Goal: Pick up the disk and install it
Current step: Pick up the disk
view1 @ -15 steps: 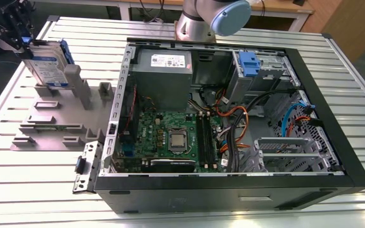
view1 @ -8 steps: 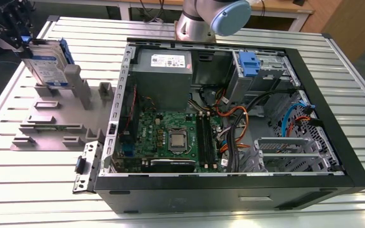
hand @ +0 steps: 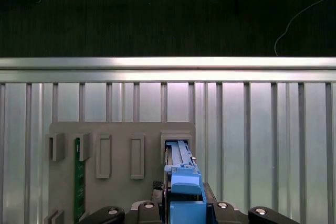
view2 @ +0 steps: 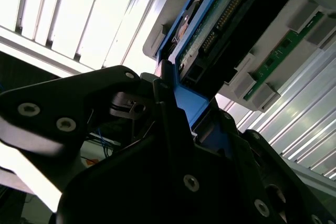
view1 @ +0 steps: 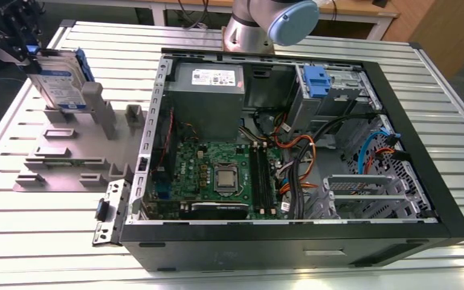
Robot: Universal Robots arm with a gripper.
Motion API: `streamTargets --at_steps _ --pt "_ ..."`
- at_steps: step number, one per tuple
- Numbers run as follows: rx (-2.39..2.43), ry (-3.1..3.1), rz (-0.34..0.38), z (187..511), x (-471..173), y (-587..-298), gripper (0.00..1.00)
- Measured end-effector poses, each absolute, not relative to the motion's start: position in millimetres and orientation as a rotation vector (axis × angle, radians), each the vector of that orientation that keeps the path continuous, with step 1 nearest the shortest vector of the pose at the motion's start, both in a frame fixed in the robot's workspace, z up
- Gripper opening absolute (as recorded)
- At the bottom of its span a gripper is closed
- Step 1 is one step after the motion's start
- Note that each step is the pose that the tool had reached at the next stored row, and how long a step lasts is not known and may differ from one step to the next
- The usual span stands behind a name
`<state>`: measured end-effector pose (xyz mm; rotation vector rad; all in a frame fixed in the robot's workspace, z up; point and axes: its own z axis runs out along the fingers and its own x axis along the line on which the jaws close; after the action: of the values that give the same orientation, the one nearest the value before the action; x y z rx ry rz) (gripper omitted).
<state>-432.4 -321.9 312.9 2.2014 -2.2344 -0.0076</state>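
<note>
The disk (view1: 58, 81), a silver drive with a white-and-blue label in a blue bracket, stands on edge at the far end of the grey holder (view1: 63, 160), at the exterior view's left. Its lower end is at the holder's slot; I cannot tell whether it still sits inside. My gripper (view1: 29, 53) is shut on the disk's upper end. In the first wrist view the disk's blue bracket (hand: 182, 182) runs from my gripper (hand: 182, 205) down to the holder's slot (hand: 176, 145). The second wrist view shows a black finger (view2: 164, 95) pressed against the disk's blue frame (view2: 191, 103).
The open computer case (view1: 425, 199) lies at the exterior view's right, with a blue caddy (view1: 316, 81) in its upper drive bay and a grey power supply (view1: 208, 96) beside it. A green memory stick (hand: 80, 177) stands in another holder slot. The arm's base (view1: 256, 27) rises behind the case.
</note>
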Motion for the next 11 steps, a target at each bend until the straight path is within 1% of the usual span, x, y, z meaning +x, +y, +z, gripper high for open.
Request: streamTargets --at_steps 11 --pt "2.202 -2.235 -0.007 317.4 -432.4 -321.9 0.36"
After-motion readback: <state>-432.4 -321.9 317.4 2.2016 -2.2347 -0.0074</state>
